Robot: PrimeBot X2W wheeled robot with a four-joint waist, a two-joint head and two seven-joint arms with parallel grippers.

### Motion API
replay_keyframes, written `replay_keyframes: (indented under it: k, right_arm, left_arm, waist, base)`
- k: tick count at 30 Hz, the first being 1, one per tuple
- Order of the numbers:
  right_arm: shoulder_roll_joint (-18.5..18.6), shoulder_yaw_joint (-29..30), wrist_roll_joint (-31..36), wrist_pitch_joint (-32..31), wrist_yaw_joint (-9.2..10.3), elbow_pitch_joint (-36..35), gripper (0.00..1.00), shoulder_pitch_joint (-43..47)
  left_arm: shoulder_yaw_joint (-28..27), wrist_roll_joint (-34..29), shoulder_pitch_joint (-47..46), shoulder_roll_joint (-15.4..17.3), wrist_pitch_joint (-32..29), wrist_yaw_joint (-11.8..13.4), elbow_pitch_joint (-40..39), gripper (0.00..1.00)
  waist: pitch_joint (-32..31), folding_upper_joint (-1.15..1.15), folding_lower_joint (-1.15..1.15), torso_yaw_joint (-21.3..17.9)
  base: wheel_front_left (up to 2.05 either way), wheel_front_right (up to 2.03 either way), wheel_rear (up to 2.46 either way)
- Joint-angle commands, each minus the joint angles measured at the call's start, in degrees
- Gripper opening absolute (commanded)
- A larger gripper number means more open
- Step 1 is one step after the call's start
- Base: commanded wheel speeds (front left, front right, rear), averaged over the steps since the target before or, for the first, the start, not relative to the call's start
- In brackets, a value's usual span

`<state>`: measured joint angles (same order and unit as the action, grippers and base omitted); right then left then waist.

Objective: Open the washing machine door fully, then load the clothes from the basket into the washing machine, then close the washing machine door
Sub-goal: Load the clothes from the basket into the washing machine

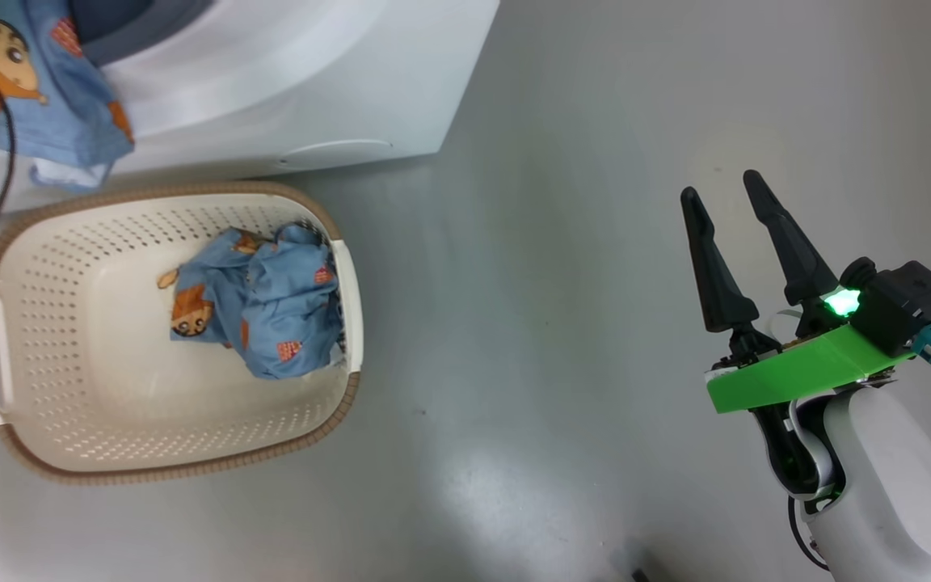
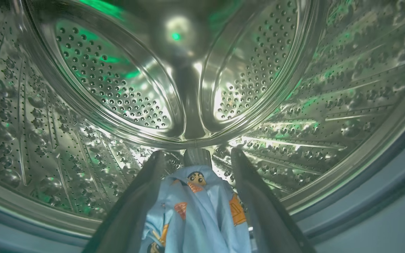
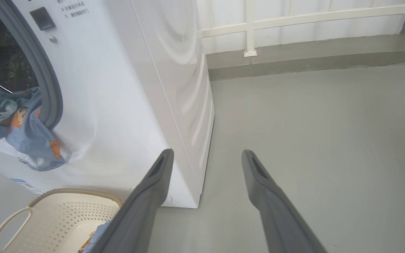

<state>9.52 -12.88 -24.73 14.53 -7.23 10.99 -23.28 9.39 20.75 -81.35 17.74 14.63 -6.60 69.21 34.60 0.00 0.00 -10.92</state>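
Note:
The washing machine (image 1: 312, 81) stands at the top left with its mouth open; its door is out of view. My left gripper (image 2: 197, 156) reaches into the steel drum (image 2: 118, 88), open, and a light blue printed cloth (image 2: 195, 211) lies loose between its fingers. That cloth hangs out over the grey seal and down the machine's front (image 1: 61, 105) (image 3: 30, 137). More blue clothes (image 1: 267, 303) lie bunched at the right end of the cream basket (image 1: 110, 364) on the floor before the machine. My right gripper (image 1: 722, 186) (image 3: 206, 153) hovers open and empty over the floor, right of the basket (image 3: 65, 218).
Grey floor (image 1: 554, 323) spreads between the basket and my right arm. A raised kerb (image 3: 311, 59) and a white railing (image 3: 248, 28) run behind the machine's right side. A dark cable (image 1: 5, 162) hangs along the left edge of the head view.

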Motion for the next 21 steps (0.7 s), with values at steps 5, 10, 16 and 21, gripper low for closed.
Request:
replay_keyframes:
  k: [5,10,16,21]
  right_arm:
    - [1.0,-0.6,-0.1,0.5,-0.25,-0.9,1.0,2.2]
    - [1.6,-0.3,0.1,0.5,-0.25,-0.6,1.0,3.2]
    - [2.6,-0.2,0.0,0.5,-0.25,0.0,1.0,5.0]
    - [3.6,0.1,-0.2,0.5,-0.25,0.4,1.0,7.0]
  left_arm:
    - [-3.5,0.7,7.3,2.0,0.4,-0.1,-9.2,1.0]
    - [-6.4,-0.5,15.5,1.0,0.4,-0.1,-16.0,1.0]
    - [-9.6,-2.7,24.8,-0.4,0.4,-0.2,-22.1,1.0]
    - [-12.0,-4.1,32.5,-2.1,0.4,-0.5,-26.2,1.0]
  waist:
    - [-2.6,0.0,0.0,1.3]
    - [-5.6,0.0,0.0,2.1]
    - [-10.3,0.0,0.0,3.0]
    - [-14.1,0.0,0.0,3.9]
  base:
    - [0.0,0.0,0.0]
    - [0.0,0.0,0.0]
    - [0.0,0.0,0.0]
    - [0.0,0.0,0.0]
